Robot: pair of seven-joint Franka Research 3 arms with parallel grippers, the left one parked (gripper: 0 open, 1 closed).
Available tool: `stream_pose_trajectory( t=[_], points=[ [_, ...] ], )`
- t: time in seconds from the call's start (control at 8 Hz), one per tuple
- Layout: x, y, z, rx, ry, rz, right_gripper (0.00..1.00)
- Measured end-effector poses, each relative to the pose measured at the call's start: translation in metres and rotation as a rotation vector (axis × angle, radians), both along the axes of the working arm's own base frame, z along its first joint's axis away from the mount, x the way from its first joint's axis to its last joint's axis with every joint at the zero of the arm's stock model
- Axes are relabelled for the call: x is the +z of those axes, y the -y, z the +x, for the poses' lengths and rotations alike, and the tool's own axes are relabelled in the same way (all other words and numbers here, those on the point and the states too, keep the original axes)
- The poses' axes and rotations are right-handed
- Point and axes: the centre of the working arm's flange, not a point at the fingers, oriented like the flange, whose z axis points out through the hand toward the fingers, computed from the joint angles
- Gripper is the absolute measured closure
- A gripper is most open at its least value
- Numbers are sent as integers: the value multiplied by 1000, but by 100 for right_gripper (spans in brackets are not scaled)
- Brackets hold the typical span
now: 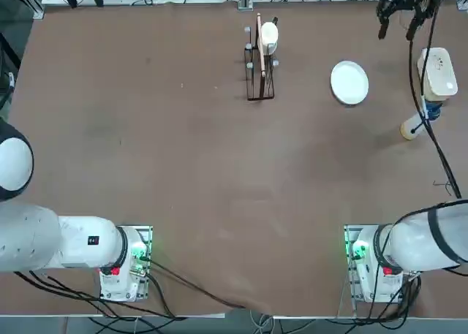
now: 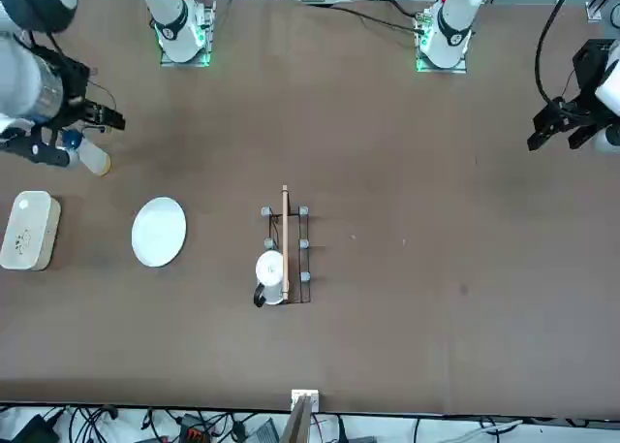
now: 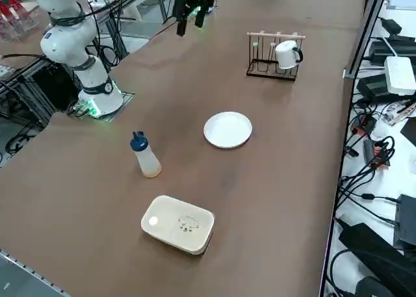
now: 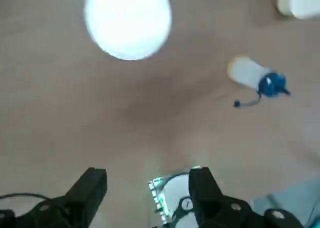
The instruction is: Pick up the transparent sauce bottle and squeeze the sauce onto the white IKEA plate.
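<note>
Right gripper (image 1: 397, 35), upper right of the top view: fingers apart, empty. Transparent sauce bottle (image 3: 147, 159) stands upright, left of centre in the right side view. Off-centre closure could topple it.

sauce bottle (image 1: 414, 126) partly behind cables in the top view, plate (image 4: 128, 21) cut off in the wrist view

At the top view's upper right I see a slim squeeze bottle (image 1: 412, 126), whitish with tan at its base and a blue cap (image 1: 433, 110). The round plate (image 1: 349, 82) is plain white; the bench (image 1: 197, 151), brown; my claw (image 4: 149, 195), black.
</note>
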Motion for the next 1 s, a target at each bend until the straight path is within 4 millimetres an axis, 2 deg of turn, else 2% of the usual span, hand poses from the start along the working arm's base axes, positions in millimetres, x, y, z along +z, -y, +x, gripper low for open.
stream_pose_trajectory(
  t=[0.25,0.38,0.62,0.75,1.0],
  points=[
    [-33,13,-1,-241,-27,-252,0],
    [-60,17,-4,-351,-28,-424,0],
    [-127,10,-17,-457,22,-783,0],
    [-156,6,-26,-513,99,-917,0],
    [-195,11,-37,-633,313,-1097,0]
  ],
)
